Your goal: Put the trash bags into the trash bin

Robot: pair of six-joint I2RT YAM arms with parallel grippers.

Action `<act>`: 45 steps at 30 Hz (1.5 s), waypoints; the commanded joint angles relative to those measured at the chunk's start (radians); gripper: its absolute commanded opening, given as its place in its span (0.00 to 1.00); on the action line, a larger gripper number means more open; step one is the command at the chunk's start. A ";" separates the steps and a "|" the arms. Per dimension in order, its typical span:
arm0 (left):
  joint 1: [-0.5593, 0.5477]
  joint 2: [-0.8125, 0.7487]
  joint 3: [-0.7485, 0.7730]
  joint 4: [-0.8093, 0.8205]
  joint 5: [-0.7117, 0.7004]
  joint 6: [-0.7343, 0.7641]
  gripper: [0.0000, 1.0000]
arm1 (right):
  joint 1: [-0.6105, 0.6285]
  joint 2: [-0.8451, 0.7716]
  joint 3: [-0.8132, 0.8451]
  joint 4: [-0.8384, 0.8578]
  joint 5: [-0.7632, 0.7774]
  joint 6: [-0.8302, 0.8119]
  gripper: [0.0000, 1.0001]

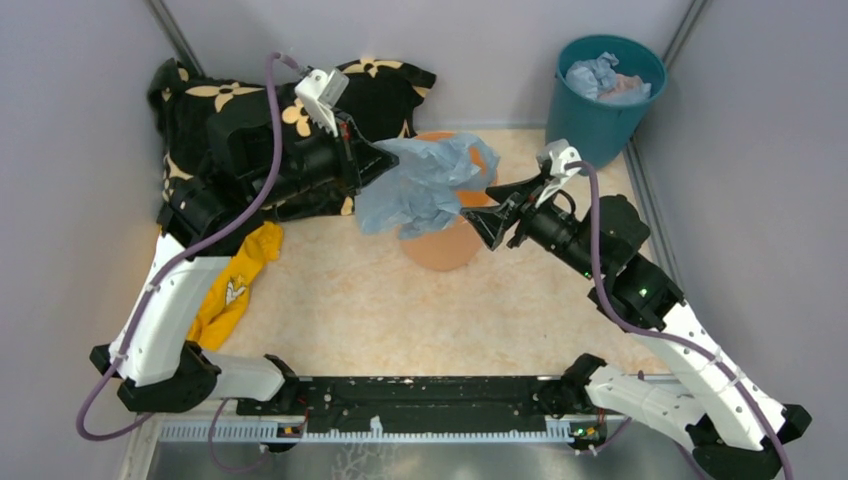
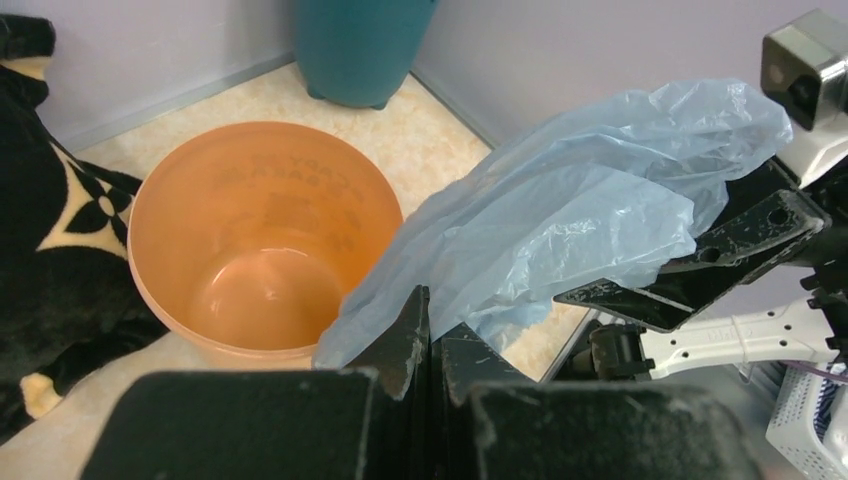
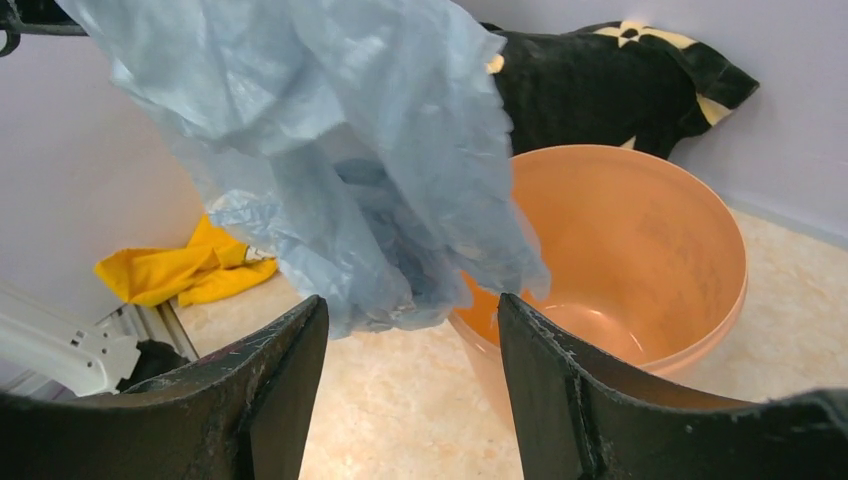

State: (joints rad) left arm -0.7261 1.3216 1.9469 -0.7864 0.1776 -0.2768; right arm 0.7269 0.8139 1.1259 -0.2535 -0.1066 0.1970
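A pale blue trash bag (image 1: 425, 180) hangs in the air over the near-left rim of the peach-orange trash bin (image 1: 445, 248). My left gripper (image 1: 385, 160) is shut on the bag's left end; in the left wrist view the film (image 2: 570, 220) spreads out from the pinched jaws of that gripper (image 2: 432, 325). The bin (image 2: 260, 240) stands empty below. My right gripper (image 1: 478, 215) stands open at the bin's right side. In the right wrist view the bag (image 3: 340, 150) dangles just beyond the right gripper (image 3: 412, 310), not between its fingers, and the bin (image 3: 640, 230) sits behind.
A dark teal bucket (image 1: 600, 100) at the back right holds crumpled blue film (image 1: 603, 78). A black cloth with pale flowers (image 1: 230, 120) fills the back left corner. A yellow cloth (image 1: 235, 285) lies at the left. Grey walls close in on three sides.
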 commanded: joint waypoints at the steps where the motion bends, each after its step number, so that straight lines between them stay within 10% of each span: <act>1: 0.005 0.023 0.078 -0.017 0.000 0.005 0.00 | 0.007 -0.027 0.064 -0.008 0.002 0.038 0.63; 23: 0.276 0.333 0.307 0.001 0.311 -0.114 0.00 | -0.036 0.133 0.215 -0.095 0.237 0.164 0.58; 31: 0.277 0.059 -0.086 0.205 0.358 -0.120 0.00 | -0.039 0.008 0.105 -0.053 0.176 0.181 0.60; 45: 0.277 -0.097 -0.343 0.454 0.563 -0.407 0.00 | -0.039 -0.003 0.074 -0.129 -0.085 0.158 0.68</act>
State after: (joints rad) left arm -0.4492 1.2129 1.6756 -0.4332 0.6712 -0.5884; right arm 0.6945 0.8234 1.2404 -0.4324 -0.0795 0.3599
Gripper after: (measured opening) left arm 0.006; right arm 0.670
